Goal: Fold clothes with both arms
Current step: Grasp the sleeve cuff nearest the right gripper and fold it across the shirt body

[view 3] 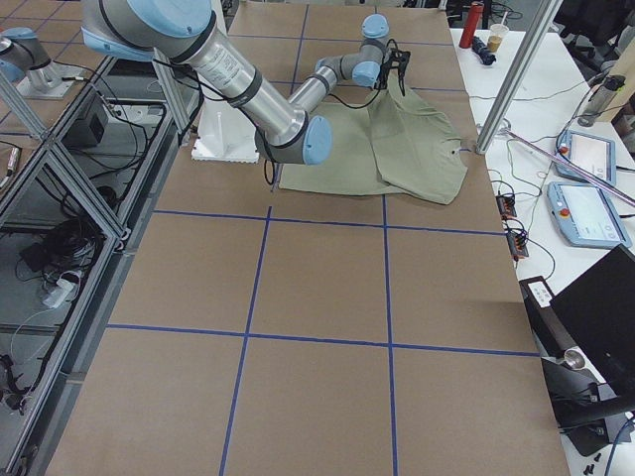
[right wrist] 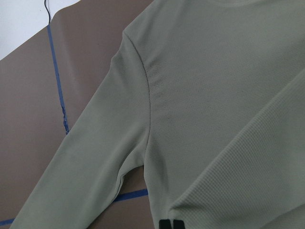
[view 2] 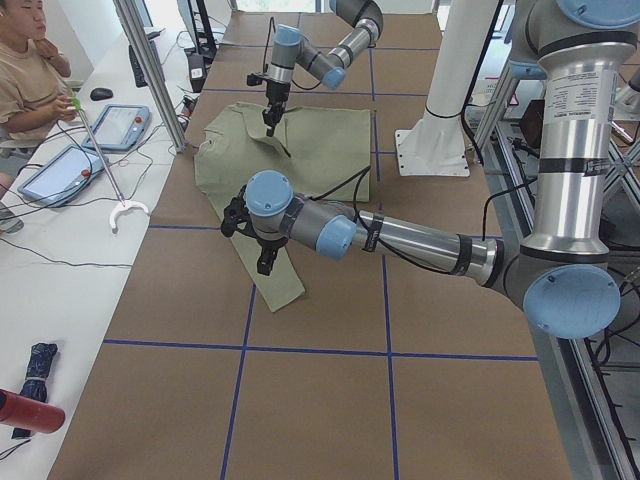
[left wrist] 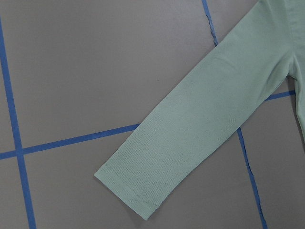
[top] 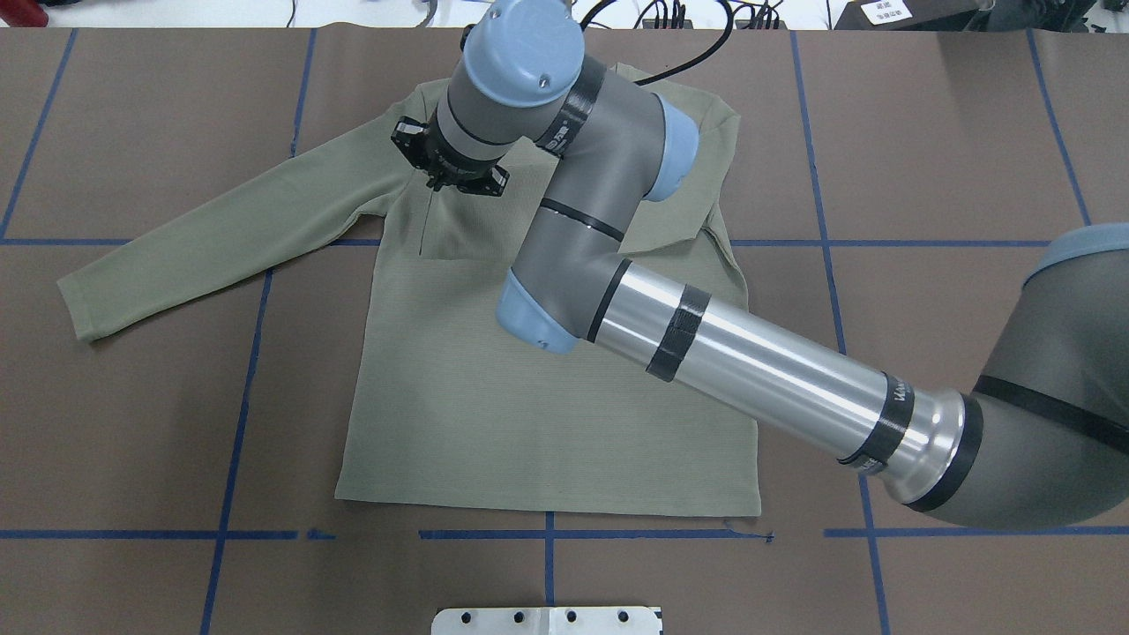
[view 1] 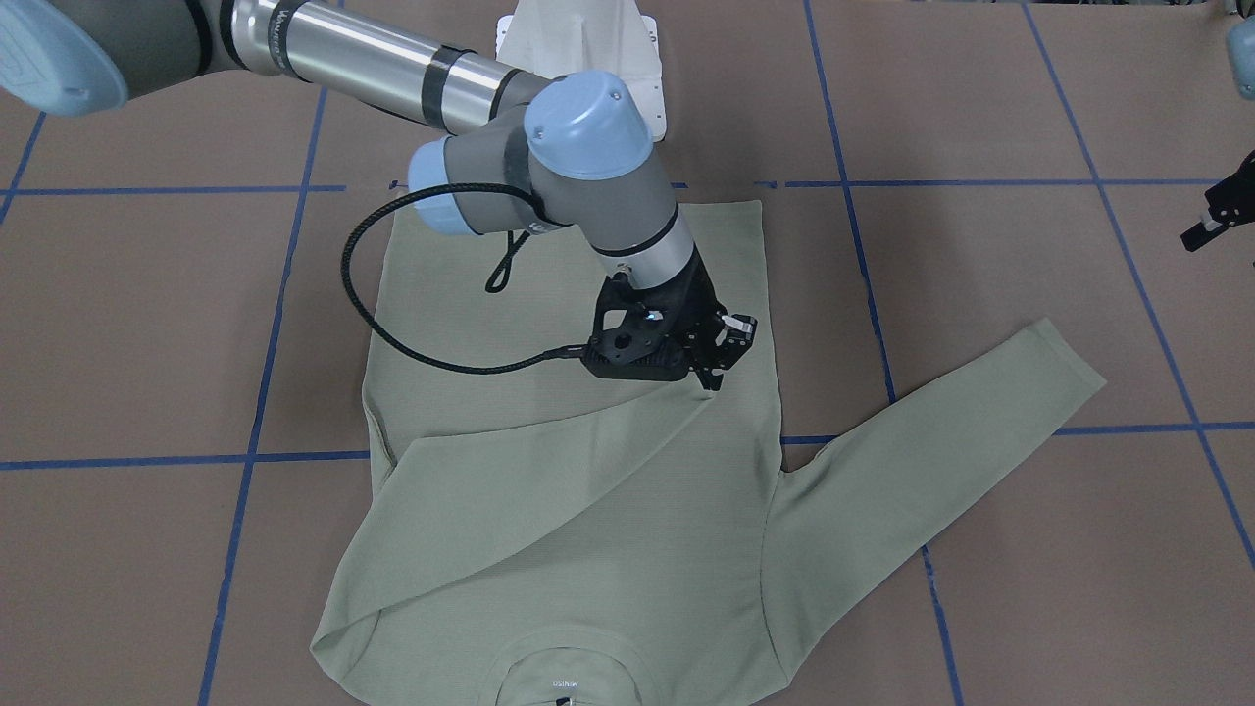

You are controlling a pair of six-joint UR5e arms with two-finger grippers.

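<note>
The sage-green shirt (view 1: 608, 549) lies flat on the brown table, collar (view 1: 564, 679) toward the operators' side. One sleeve (view 1: 510, 490) is folded diagonally across the body. My right gripper (view 1: 719, 371) stands at that sleeve's cuff, and in the right wrist view its fingertips (right wrist: 165, 223) sit nearly together on the fabric edge. The other sleeve (top: 203, 238) stretches out flat, and its cuff (left wrist: 126, 191) shows in the left wrist view without fingers. My left gripper (view 1: 1216, 218) hovers apart from the shirt beyond that cuff; it is open.
The white pedestal base (top: 547, 620) stands at the robot's edge of the table. Blue tape lines (top: 229, 441) grid the brown surface. A person (view 2: 30, 80) sits at a side bench with tablets (view 2: 60, 170). Metal frame posts (view 2: 150, 70) rise beside the table.
</note>
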